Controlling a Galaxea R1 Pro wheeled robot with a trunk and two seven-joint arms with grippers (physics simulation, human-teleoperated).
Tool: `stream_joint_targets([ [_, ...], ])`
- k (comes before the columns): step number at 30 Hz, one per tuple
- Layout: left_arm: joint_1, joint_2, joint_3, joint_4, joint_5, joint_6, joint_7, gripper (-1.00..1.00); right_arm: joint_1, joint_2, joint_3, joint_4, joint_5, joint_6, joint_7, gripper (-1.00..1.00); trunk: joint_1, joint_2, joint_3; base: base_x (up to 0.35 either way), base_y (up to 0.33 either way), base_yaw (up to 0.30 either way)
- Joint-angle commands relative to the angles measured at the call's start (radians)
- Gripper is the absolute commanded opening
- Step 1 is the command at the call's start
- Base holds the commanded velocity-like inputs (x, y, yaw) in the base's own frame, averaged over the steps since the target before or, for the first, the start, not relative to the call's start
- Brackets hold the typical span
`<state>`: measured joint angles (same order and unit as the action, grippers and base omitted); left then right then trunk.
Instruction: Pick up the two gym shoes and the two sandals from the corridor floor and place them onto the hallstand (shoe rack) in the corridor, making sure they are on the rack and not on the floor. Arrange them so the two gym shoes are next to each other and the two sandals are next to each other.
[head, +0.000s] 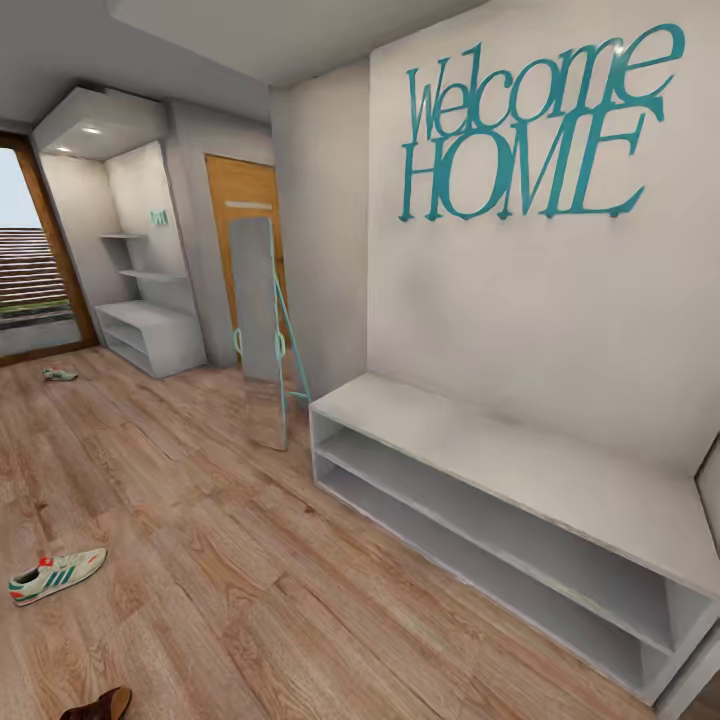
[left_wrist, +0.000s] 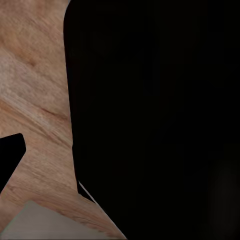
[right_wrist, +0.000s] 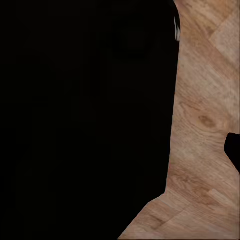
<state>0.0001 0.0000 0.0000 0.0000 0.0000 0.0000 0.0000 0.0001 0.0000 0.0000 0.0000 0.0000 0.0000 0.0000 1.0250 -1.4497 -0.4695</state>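
Nearest me, one brown sandal (head: 98, 704) on the corridor floor (head: 230, 560), a gym shoe (head: 57, 575) beyond, another (head: 59, 374) near the far hallstand (head: 150, 335). Gripper openings: can't tell.

The corridor is evenly and softly lit, with two bright recessed lamps (head: 92, 130) glowing in the far alcove ceiling and pale daylight at the glazed door (head: 30, 250). Shadows are faint. Vertical lines lean toward the head view's edges. Both wrist views are largely unlit black, with slightly blurred floor (left_wrist: 35, 100) grain.
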Motion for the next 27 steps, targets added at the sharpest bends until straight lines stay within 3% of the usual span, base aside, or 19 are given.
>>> stream_joint_targets([
  [1,0.005,-0.002,0.004,-0.003,0.003,0.006,-0.001,1.00,-0.003,0.006,-0.001,-0.006,0.001,0.006,0.002,1.00,0.000,0.000,0.000,0.000,0.278,0.000],
  [12,0.002,-0.002,0.006,-0.013,0.004,0.015,-0.002,1.00,-0.003,0.047,-0.003,-0.048,0.003,0.004,-0.001,1.00,0.000,0.000,0.000,0.000,0.295,0.000],
  [27,-0.004,0.000,0.005,-0.018,0.005,0.013,-0.002,1.00,-0.003,0.050,-0.006,-0.070,0.002,0.003,0.000,1.00,0.000,0.000,0.000,0.027,0.310,0.000],
])
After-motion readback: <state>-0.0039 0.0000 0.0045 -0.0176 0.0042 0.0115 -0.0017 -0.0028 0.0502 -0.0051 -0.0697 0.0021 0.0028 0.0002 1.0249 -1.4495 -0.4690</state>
